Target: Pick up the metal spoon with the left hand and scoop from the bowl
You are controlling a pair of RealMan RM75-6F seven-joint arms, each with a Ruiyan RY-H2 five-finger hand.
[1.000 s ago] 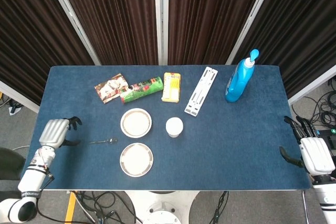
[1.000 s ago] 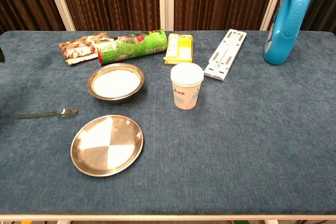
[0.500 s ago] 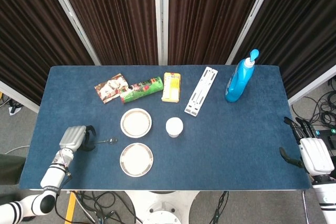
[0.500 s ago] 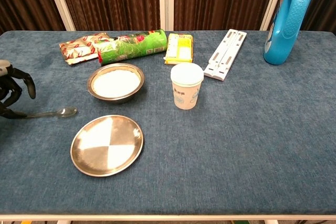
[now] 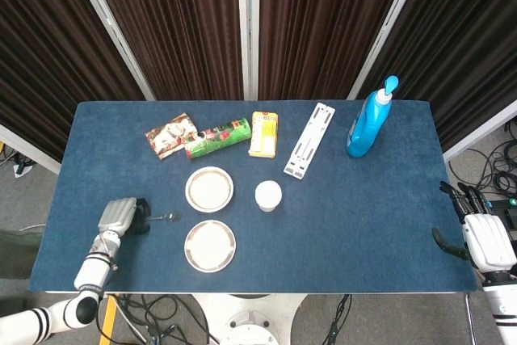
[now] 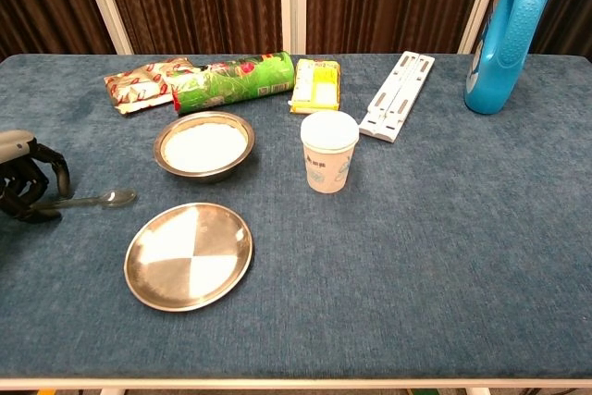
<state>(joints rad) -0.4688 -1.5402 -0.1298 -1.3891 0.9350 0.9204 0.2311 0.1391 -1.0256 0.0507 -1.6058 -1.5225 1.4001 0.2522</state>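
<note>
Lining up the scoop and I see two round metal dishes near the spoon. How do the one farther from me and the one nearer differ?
The bowl has raised sides and holds something white; the plate is flat, shallow and bare, showing only reflections. The bowl lies farther back, toward the green tube; the plate lies nearer the front edge. In the chest view the plate looks wider. Both are round, shiny metal, to the right of the spoon.

The blue-clothed bench (image 5: 363,224) carries a metal spoon (image 6: 97,198), bowl (image 6: 203,145), steel plate (image 6: 189,254), paper cup (image 6: 329,151), snack packets (image 6: 139,84), green canister (image 6: 236,80), yellow box (image 6: 314,83), white rack (image 6: 398,82) and blue bottle (image 6: 504,34).
</note>
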